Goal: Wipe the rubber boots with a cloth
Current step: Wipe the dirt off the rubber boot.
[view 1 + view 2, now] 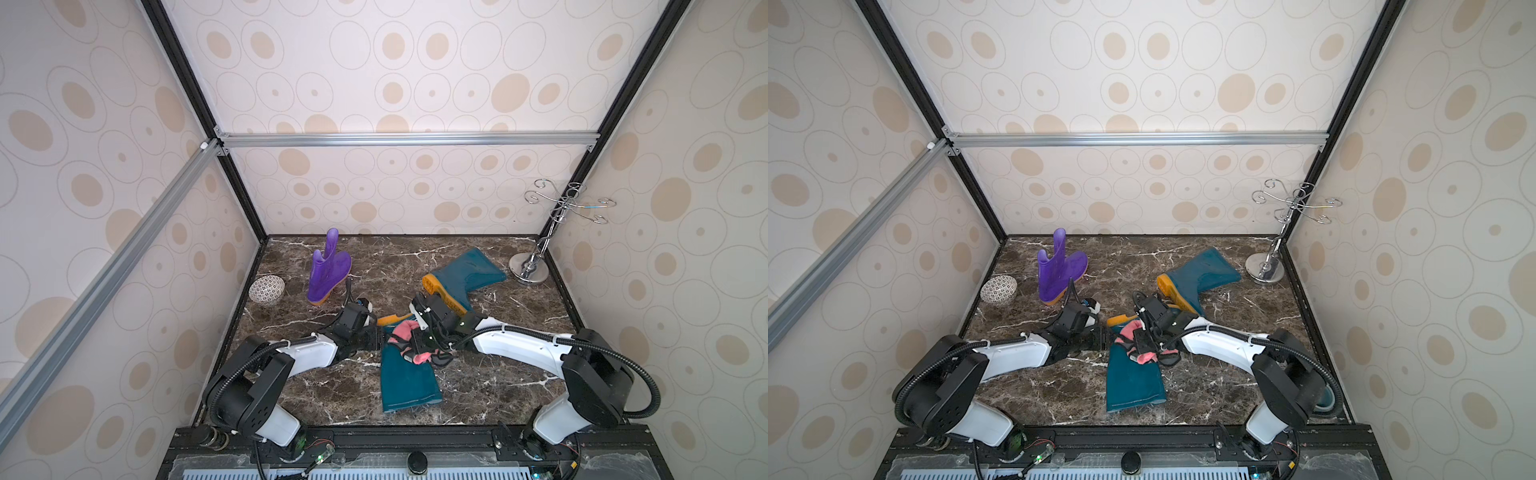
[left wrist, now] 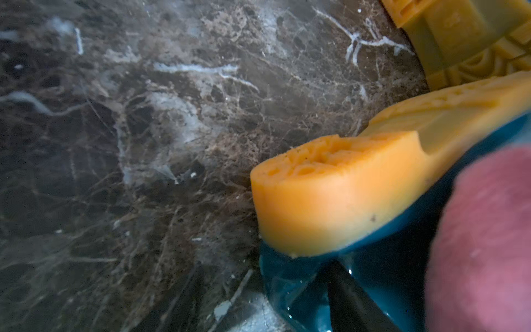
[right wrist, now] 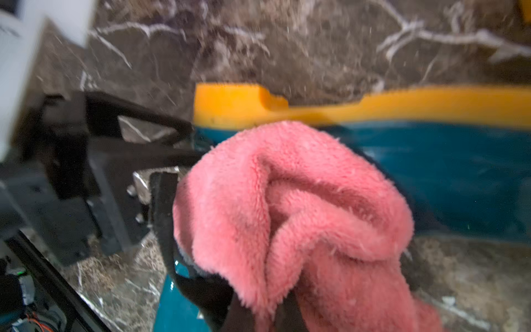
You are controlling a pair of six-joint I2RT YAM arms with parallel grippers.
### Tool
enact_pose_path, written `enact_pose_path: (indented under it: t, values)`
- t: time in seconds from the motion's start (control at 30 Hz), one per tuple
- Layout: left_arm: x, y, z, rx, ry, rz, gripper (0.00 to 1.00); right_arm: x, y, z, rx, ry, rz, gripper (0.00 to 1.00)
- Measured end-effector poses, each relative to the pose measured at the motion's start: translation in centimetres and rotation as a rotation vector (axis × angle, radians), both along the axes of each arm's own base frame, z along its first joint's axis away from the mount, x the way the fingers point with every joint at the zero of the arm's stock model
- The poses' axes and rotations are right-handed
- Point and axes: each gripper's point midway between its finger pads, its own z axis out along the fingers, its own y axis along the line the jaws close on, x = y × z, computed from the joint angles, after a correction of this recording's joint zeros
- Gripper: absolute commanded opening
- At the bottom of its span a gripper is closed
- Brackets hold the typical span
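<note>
the near teal boot (image 1: 407, 378) lies flat on the bench (image 1: 498, 374), its shaft toward the robot. the left end effector (image 1: 377, 338) has its jaws partly apart around the heel end, and it seems clamped there, because the rubber looks dented under one finger (image 2: 353, 299). the right end effector (image 1: 417, 344) is closed on the cloth (image 1: 402, 331), which hangs bunched on the boot's ankle, just under the orange sole (image 2: 330, 195).

the glossy rubber can slip out of the left hold if a wiping stroke pushes sideways, and then the boot would turn on the bench. the cloth is a lump, so only little of it touches the boot. it lies just beside the left fingers and can catch on them. the right wrist is close to the far teal boot (image 1: 465, 274), so a long stroke may knock it. the purple boot (image 1: 328, 270) stands well apart.
</note>
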Motion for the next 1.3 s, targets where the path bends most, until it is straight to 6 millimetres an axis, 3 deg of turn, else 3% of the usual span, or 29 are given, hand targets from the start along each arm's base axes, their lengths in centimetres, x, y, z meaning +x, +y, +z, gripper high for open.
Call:
enact_pose_path:
  t: [0.07, 0.13, 0.3, 0.47, 0.57, 0.67, 0.77, 0.93, 1.0, 1.13, 1.3]
  values:
    - [0.0, 0.0, 0.0, 0.0, 0.0, 0.0, 0.67, 0.3, 0.1, 0.3, 0.015, -0.009, -0.006, 0.0]
    - [0.0, 0.0, 0.0, 0.0, -0.001, 0.0, 0.67, -0.7, -0.2, -0.8, 0.021, 0.011, 0.0, 0.0]
    - [0.0, 0.0, 0.0, -0.001, -0.002, 0.0, 0.67, -8.4, -2.6, -4.3, -0.045, 0.105, 0.098, 0.0]
    - [0.2, -0.1, 0.0, -0.002, -0.003, -0.001, 0.68, -13.6, -3.6, -2.8, -0.028, 0.129, 0.181, 0.0]
    - [0.2, -0.1, 0.0, -0.002, -0.003, -0.001, 0.68, -15.3, -4.9, -1.5, 0.031, 0.144, 0.177, 0.0]
    - [0.2, -0.1, 0.0, -0.002, -0.002, -0.001, 0.68, -15.7, -5.7, -0.9, 0.047, 0.132, 0.17, 0.0]
    - [0.2, -0.2, 0.0, -0.003, -0.004, -0.001, 0.68, -14.8, -5.5, -1.2, 0.013, 0.128, 0.158, 0.0]
    - [0.3, -0.2, 0.0, -0.004, -0.006, -0.003, 0.68, -11.2, -2.9, -2.2, -0.038, 0.123, 0.121, 0.0]
    - [0.3, -0.3, 0.0, -0.005, -0.008, -0.005, 0.68, -9.1, -2.6, -2.7, -0.033, 0.114, 0.073, 0.0]
    - [0.4, -0.3, 0.0, -0.004, -0.011, -0.008, 0.68, -4.0, -4.1, -3.1, -0.006, 0.081, -0.063, 0.0]
    - [0.6, -0.4, 0.0, -0.008, -0.018, -0.008, 0.69, 2.5, -4.8, -0.7, 0.019, -0.001, -0.161, 0.0]
